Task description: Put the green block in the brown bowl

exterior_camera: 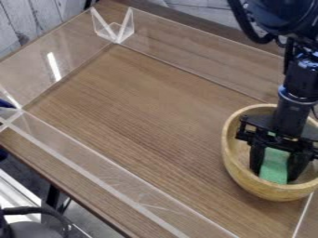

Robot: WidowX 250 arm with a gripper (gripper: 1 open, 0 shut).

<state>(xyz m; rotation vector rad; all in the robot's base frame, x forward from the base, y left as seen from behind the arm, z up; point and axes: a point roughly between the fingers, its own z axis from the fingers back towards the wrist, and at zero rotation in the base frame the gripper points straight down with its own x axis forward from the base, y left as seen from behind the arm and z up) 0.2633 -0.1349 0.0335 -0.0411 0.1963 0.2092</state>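
One arm works over the wooden table (125,112), and everything that matters sits around the brown bowl (239,165), which stands near the table's front right corner, just inside the clear low wall (74,149) that rings the surface; a small clear bracket (112,25) stands at the far side, well apart from the bowl. The gripper (276,164) points almost straight down into the bowl's hollow, its dark fingers (298,165) reaching below the thick rim; between them sits the green block (272,166), pinched on its two sides, so the pincer is narrow and clamped on the block rather than empty. The block is thus inside the ring of the bowl, low in the hollow, toward the bowl's near side; whether its underside already touches the bowl's floor cannot be told from this view, since the near rim and the fingers hide the bottom edge.

The steep downward pose seems chosen to clear the rim and carry the block well down, so that a release would let it settle instead of bouncing out; the grip across the block's narrow faces keeps it from twisting. By my judgement the carry is nearly done; what remains is to part the fingers and lift clear without catching the rim.
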